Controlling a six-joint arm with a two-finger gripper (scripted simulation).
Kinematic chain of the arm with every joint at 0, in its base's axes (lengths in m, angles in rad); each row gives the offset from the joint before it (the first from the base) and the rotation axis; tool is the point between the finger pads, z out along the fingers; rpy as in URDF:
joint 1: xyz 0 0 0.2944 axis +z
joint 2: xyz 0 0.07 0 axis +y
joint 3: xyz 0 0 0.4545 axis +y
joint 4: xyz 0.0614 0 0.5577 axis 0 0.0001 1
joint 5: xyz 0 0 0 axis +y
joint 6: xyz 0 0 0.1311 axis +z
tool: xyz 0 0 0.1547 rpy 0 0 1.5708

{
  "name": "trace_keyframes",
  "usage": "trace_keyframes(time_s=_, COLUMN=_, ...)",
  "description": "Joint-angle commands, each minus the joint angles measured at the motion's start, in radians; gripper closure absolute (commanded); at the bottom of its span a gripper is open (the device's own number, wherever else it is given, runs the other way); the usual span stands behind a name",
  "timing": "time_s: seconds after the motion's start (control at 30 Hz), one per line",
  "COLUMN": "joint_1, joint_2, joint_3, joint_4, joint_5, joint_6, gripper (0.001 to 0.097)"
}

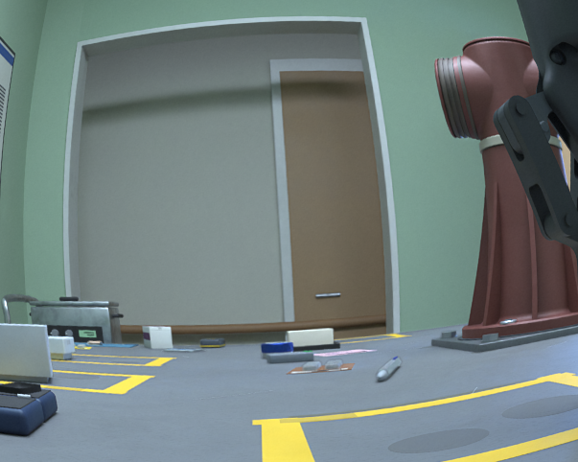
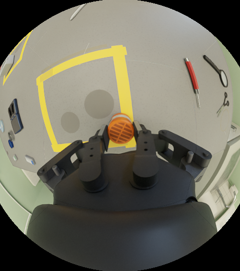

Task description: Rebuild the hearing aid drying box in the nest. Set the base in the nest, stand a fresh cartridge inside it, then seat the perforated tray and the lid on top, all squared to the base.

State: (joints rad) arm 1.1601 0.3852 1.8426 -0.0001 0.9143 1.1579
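The orange cartridge [image 2: 120, 131] stands on the yellow tape at the near right edge of the taped square [image 2: 84, 98]. It has a slotted round top and a pale band lower down. I hold the cartridge between the fingers of my gripper [image 2: 121, 135]. In the second side camera my gripper [image 1: 575, 199] fills the right edge and the cartridge is out of sight. Two dark round marks [image 2: 98, 103] lie inside the square. A white box-like part [image 1: 18, 352] stands upright in another taped area far to the left.
A large red-brown machine [image 1: 512, 199] stands on a grey plate behind my gripper. A red screwdriver [image 2: 192, 78], a magnifier [image 2: 218, 72] and scissors [image 2: 223, 106] lie right of the square. A blue device [image 1: 13, 408] and a pen [image 1: 388, 369] lie on the table.
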Motion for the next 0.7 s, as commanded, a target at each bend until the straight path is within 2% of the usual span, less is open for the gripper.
trace_keyframes(time_s=0.0, joint_1=0.000, joint_2=-0.002, joint_3=-0.001, joint_4=0.000, joint_5=0.001, joint_6=0.000, gripper=0.0901)
trace_keyframes(time_s=0.67, joint_1=0.000, joint_2=-0.044, joint_3=-0.007, joint_4=0.000, joint_5=0.048, joint_6=0.000, gripper=0.0901)
